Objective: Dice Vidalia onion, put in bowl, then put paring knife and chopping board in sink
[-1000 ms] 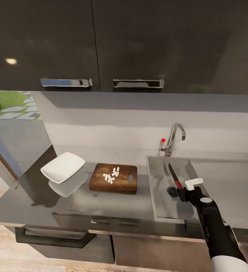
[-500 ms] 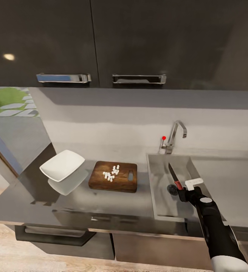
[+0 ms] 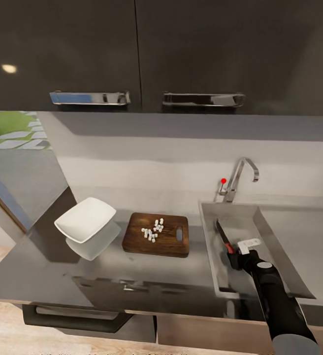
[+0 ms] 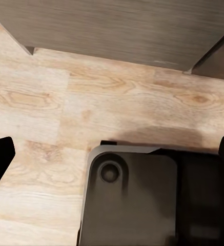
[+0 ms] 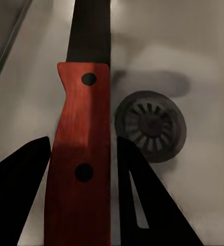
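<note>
Right end effector [image 3: 234,249] clamped on paring knife [image 3: 223,234], now lower inside sink [image 3: 279,256], left end effector [image 4: 112,154] spread apart

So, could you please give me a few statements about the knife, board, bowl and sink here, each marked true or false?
1. The right gripper holds the paring knife over the sink. True.
2. The diced onion is in the bowl. False: it lies on the chopping board; the bowl looks empty.
3. The chopping board is in the sink. False: it rests on the countertop.
4. The bowl sits left of the chopping board. True.
5. The knife's handle is red. True.
</note>
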### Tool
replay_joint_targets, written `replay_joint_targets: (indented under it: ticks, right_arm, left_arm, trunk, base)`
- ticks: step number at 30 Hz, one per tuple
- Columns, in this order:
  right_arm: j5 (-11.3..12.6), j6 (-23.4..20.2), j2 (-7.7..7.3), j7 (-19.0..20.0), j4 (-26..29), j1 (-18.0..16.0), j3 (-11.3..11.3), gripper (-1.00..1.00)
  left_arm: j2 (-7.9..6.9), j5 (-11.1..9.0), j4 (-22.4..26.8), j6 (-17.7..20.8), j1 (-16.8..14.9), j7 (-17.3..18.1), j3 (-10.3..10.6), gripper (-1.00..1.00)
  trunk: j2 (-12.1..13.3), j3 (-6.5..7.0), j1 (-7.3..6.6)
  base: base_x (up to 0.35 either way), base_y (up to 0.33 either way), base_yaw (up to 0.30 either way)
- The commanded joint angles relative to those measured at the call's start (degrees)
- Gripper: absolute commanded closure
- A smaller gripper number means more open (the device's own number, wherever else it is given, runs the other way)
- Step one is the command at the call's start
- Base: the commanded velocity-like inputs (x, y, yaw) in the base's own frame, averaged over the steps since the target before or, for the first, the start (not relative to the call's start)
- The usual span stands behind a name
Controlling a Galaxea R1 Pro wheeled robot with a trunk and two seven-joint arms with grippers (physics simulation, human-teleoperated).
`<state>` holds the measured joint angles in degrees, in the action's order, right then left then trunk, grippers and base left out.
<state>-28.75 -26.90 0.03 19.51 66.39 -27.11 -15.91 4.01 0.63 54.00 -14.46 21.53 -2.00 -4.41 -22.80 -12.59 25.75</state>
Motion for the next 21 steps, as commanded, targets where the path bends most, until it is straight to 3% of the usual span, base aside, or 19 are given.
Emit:
replay_joint_targets:
  ticks: [1,3,8,21]
  right_arm:
    - [-0.56,-0.13,0.02,0.51,-0.16,-0.04,-0.12,1.0]
    - [-0.3,-0.09,-0.07,0.51,-0.49,-0.04,-0.93,1.0]
    - [2.78,0.03,-0.26,0.52,-0.63,-0.04,-8.84,1.0]
    - [3.09,1.53,0.01,0.44,-0.64,-0.04,-9.62,1.0]
  left_arm:
    - [0.03,0.07,0.09,-0.1,0.01,-0.11,-0.05,-1.0]
    - [0.03,0.07,0.09,-0.12,0.01,-0.11,-0.05,-1.0]
    - [0.03,0.07,0.07,-0.11,0.01,-0.13,-0.06,-1.0]
    - [0.03,0.07,0.06,-0.08,0.01,-0.15,-0.07,-1.0]
  trunk:
    - [-0.12,-0.19,0.03]
    - [-0.12,-0.38,0.03]
    - [-0.12,-0.84,0.03]
    - [-0.12,-1.76,0.03]
  base:
    - [0.015,0.017,0.0]
    - [0.006,0.007,0.0]
    - [0.001,0.001,0.0]
    - [0.0,0.0,0.03]
